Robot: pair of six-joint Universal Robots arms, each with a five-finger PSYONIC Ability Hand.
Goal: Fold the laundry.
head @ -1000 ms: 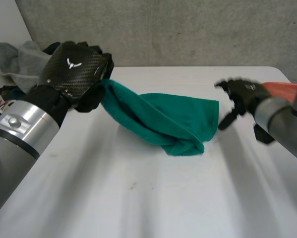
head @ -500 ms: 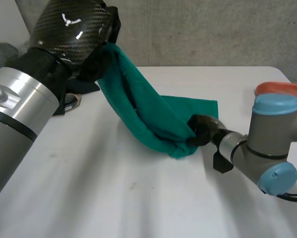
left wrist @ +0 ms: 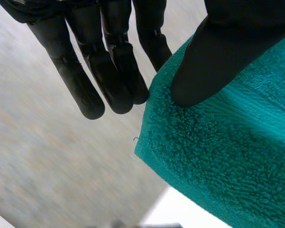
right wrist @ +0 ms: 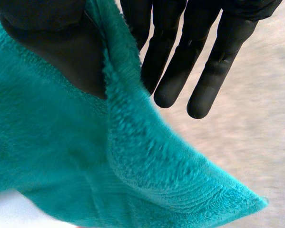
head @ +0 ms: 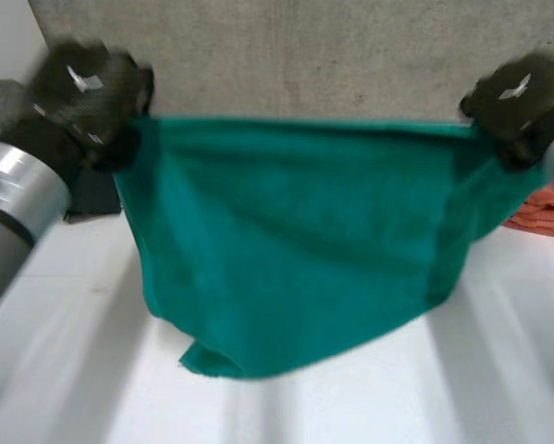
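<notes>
Gone from bunched on the worktop (head: 498, 370) to hanging spread out. Pinching the green towel (head: 295, 250) by its top edge with left robot hand (head: 87, 92) and right robot hand (head: 517, 102). Ready for folding, probably.

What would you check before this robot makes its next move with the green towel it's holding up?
1. Left hand pinches a top corner of the green towel: ok.
2. Right hand pinches the other top corner: not ok, it holds the edge some way in from the corner.
3. Top edge stretched level between the hands: ok.
4. Towel hangs flat: not ok, the lower corner beneath the left hand looks bunched.
5. Lower edge lifted off the table: cannot tell.
6. Towel apart from the orange cloth: cannot tell.
</notes>
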